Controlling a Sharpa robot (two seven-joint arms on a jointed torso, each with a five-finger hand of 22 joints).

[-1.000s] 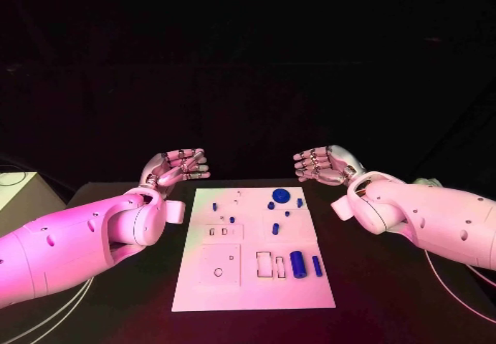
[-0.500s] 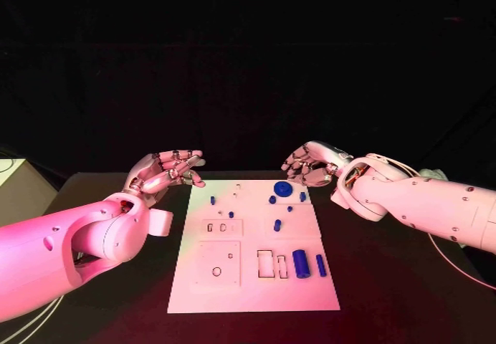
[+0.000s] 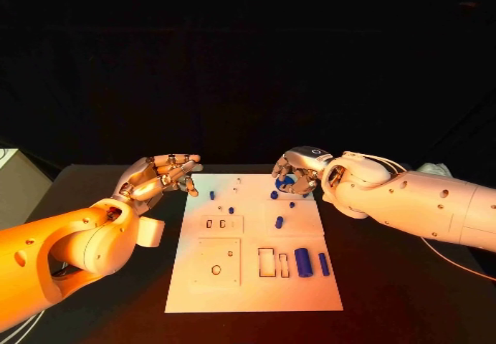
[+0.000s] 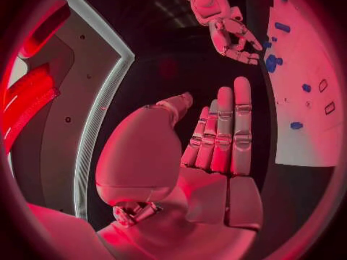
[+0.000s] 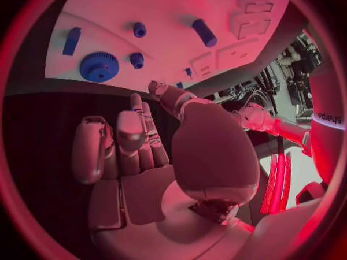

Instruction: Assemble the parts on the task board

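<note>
Your task board (image 3: 253,287) lies flat in the middle of the black table (image 3: 413,287), between the two arms. Your right hand (image 3: 297,170) hovers over the board's far right corner, just above the blue gear (image 5: 99,67), fingers curled downward but apart, with nothing grasped; the right wrist view confirms the palm is bare and the gear sits untouched on the board beyond the fingertips. Your left hand (image 3: 160,175) is raised well above the table near the board's far left corner, palm up, fingers extended and loosely together, holding nothing; the left wrist view shows the same released hand. On the board you have several small blue pegs (image 3: 212,194) scattered across the far half, standing apart from one another. A longer blue pin (image 3: 277,223) lies near the centre. At the near right, a large blue cylinder (image 3: 302,262) lies beside a thinner blue bar (image 3: 323,264), the two close but not touching, just right of two rectangular cut-outs (image 3: 266,262). A square recess with a small oval hole (image 3: 216,269) sits at the near left, unfilled.
</note>
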